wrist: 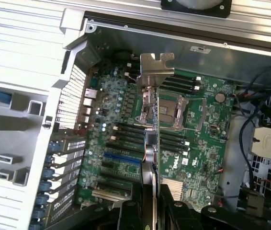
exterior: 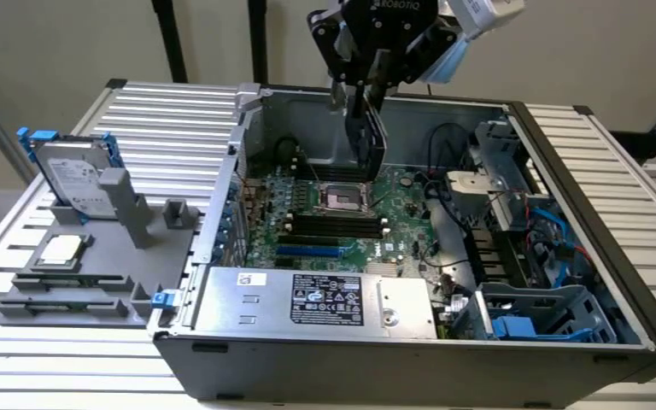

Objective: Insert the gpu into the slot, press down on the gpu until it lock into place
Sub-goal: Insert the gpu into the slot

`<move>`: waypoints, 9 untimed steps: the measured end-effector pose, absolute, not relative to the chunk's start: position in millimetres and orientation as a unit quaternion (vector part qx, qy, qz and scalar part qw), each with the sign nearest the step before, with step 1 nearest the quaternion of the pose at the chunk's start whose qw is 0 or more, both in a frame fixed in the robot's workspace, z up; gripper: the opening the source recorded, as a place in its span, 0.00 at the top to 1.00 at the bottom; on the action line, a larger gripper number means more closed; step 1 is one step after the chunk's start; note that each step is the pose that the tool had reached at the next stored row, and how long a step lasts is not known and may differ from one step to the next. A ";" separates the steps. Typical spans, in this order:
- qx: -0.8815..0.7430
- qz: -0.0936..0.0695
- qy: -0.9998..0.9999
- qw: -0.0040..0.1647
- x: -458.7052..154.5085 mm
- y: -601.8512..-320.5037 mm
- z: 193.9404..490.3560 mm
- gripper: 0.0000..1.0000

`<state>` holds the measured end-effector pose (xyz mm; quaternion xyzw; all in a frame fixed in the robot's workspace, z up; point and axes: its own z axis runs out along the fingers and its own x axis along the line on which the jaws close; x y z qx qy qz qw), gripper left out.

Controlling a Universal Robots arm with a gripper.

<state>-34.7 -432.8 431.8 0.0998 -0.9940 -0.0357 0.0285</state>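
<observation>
The black gripper [exterior: 361,96] is pinching its fingers on the thin glossy black gpu card [exterior: 369,141], which is hanging long-axis about level above the green motherboard [exterior: 402,224]. The blue slot [exterior: 305,250] is lying lower, nearer the silver power-supply box [exterior: 317,299].

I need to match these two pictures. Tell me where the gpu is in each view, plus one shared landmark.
Exterior view: gpu hangs on edge in the end effector, above the board, upper middle of the picture.
Wrist view: gpu seen edge-on, reaching out from the end effector over the board, silver bracket at its far end.
Shared landmark: CPU socket, below the gpu in the exterior view, beside it in the wrist view.
</observation>
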 end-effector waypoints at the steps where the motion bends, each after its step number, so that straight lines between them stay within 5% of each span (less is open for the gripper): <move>1: 0.109 -0.035 -0.993 0.029 -34.7 -432.8 431.5 0.74; 9: 0.180 -0.033 -0.983 0.029 -34.7 -432.8 428.9 0.74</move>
